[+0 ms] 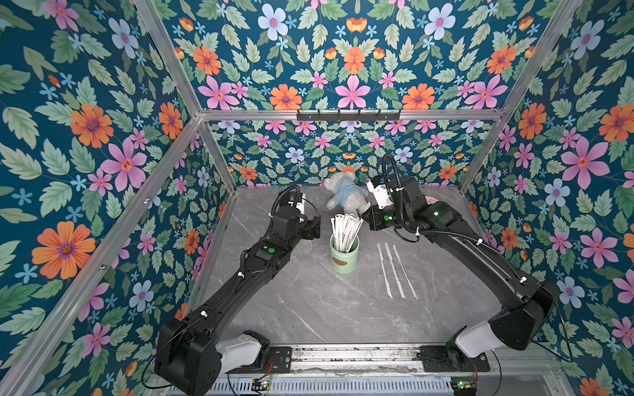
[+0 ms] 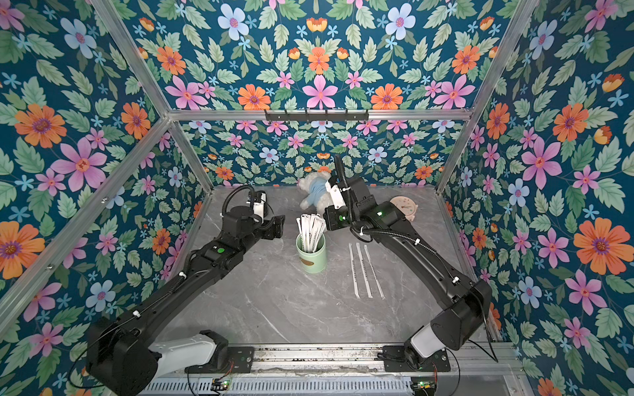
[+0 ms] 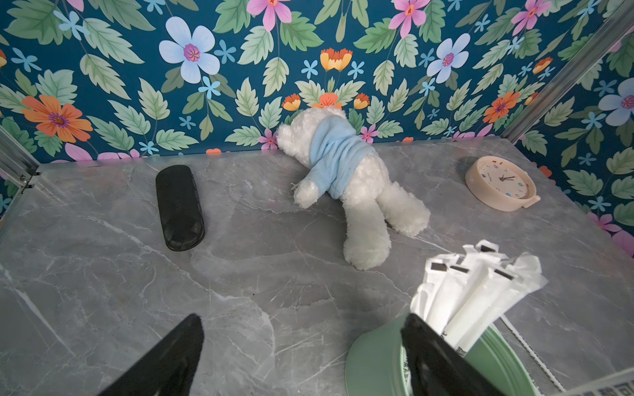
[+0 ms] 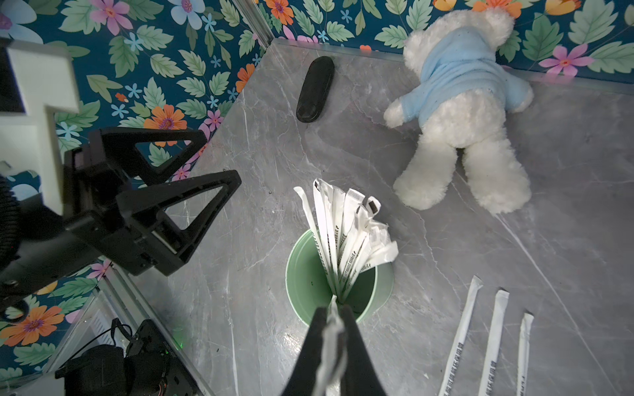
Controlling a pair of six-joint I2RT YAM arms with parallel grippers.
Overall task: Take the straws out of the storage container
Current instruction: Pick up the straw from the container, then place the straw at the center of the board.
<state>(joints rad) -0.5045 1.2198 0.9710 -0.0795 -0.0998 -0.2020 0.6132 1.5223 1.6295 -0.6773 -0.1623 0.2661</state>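
Note:
The storage container (image 1: 344, 260) is a mint-green cup standing upright mid-table, also in the right wrist view (image 4: 305, 284). A bundle of white wrapped straws (image 1: 344, 229) fans out of its mouth. My right gripper (image 4: 332, 317) hovers over the cup's rim, shut on one straw (image 4: 332, 331) whose lower end still runs down into the cup. Three more straws (image 1: 396, 271) lie side by side on the table to the cup's right. My left gripper (image 1: 314, 227) stands open just left of the cup with nothing between its fingers; both are well above the cup's rim (image 3: 374, 349).
A white plush bear in a blue top (image 1: 344, 193) lies behind the cup by the back wall. A round pinkish clock (image 2: 404, 207) sits at the back right, and a black oblong case (image 3: 179, 207) at the back left. Flowered walls enclose three sides.

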